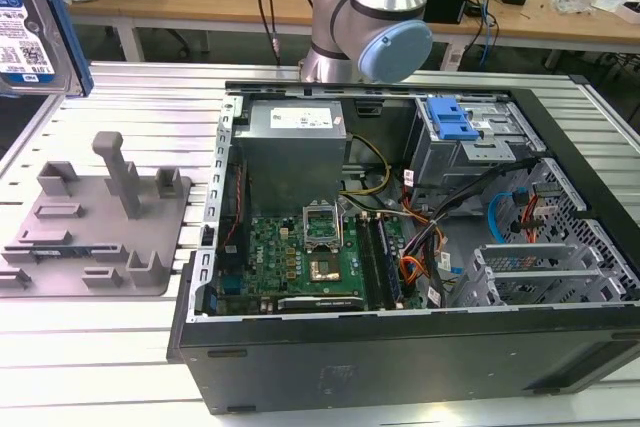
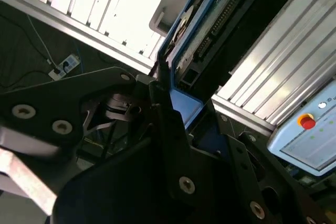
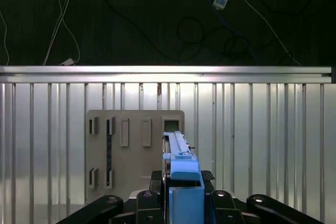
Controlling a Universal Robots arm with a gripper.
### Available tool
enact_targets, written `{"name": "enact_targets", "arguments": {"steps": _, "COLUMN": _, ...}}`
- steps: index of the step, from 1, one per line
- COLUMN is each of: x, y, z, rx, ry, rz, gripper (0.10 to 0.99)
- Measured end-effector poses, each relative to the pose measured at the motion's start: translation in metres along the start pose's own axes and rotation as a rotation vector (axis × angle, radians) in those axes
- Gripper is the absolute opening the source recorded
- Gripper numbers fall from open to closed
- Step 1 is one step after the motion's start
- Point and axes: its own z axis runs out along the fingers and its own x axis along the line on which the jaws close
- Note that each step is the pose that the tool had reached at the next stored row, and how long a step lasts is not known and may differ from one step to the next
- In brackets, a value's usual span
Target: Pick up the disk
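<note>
The disk hangs high at the exterior view's left, well above the table, with its white-and-blue label and blue side rail showing. In the first wrist view the disk stands edge-on, blue rail up. My gripper is shut on it, with a black finger pressed to each flat side. Straight below it lies the grey fixture. The second wrist view shows the disk from its connector end, clamped at my gripper.
The grey fixture with upright posts lies on the slatted aluminium table. An open computer case fills the exterior view's right. The table edge drops to a dark floor with cables. A pendant with a red button lies nearby.
</note>
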Motion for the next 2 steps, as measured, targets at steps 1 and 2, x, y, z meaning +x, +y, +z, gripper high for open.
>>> {"name": "enact_targets", "arguments": {"steps": 1, "x": 0.0000, "y": 0.0000, "z": 0.0000, "rx": 0.000, "ry": 0.0000, "rz": 0.000, "gripper": 0.369}}
{"name": "enact_targets", "arguments": {"steps": 2, "x": 0.0000, "y": 0.0000, "z": 0.0000, "rx": 0.000, "ry": 0.0000, "rz": 0.000, "gripper": 0.369}}
